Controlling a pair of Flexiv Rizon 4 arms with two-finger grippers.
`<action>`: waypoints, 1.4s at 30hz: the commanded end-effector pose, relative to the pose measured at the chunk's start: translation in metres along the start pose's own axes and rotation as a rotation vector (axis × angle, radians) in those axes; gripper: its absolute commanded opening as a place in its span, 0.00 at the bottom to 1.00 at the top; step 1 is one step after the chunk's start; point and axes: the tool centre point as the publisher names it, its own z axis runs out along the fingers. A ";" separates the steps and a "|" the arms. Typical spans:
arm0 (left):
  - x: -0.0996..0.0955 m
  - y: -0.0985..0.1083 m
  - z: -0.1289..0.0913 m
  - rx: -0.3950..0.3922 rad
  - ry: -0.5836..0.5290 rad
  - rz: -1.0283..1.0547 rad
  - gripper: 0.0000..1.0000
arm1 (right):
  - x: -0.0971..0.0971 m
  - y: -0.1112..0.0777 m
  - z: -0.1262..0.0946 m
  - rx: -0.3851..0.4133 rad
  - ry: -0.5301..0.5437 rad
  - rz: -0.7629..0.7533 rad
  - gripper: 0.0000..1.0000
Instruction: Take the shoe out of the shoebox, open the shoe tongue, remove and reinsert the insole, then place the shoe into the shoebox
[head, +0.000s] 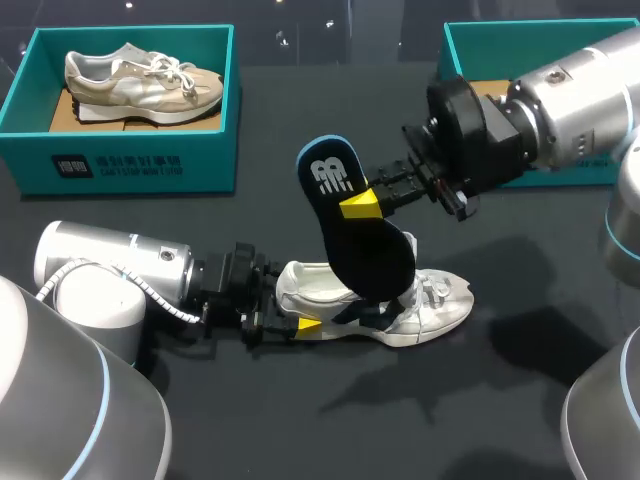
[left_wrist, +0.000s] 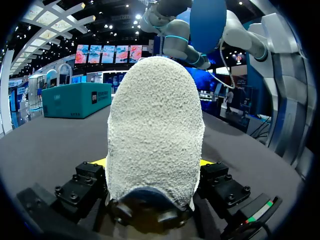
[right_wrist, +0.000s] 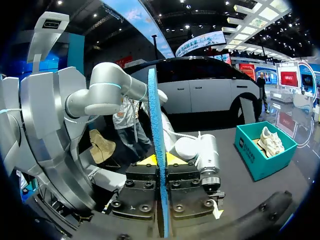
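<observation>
Surroundings: dark table; teal left box at the far left corner with a tan shoe lying in it; teal right box at the far right.
In the way: the right arm lies across the right box and hides most of its inside, so its contents cannot be told.
Shoe: white shoe on its sole mid-table, well apart from both boxes, toe toward the right, heel toward the left arm.
Insole: black insole is held in the air above the shoe, lower end clear of the opening, upper end leaning toward the left box. Blue underside faces away from the head camera.
Left arm pose: comes in low from the near left, wrist almost level with the table, fingers pointing along the shoe.
Left gripper: clamped on the shoe's heel; in its wrist view the heel fills the gap, a yellow tip at each side.
Right arm pose: reaches in from the far right, above the shoe, wrist level, fingers pointing left.
Right gripper: pinched on the insole near its middle; its wrist view shows the insole edge-on between the two fingers.
</observation>
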 end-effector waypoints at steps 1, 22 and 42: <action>0.000 0.000 0.002 -0.003 0.000 0.000 0.00 | 0.028 -0.001 -0.007 0.004 -0.122 0.001 0.00; 0.000 0.000 0.002 -0.003 0.000 0.000 0.00 | 0.054 -0.007 -0.009 -0.178 -0.223 0.060 0.00; 0.000 0.000 0.002 -0.003 0.000 0.000 0.00 | 0.057 -0.002 -0.008 -0.237 -0.223 0.182 0.00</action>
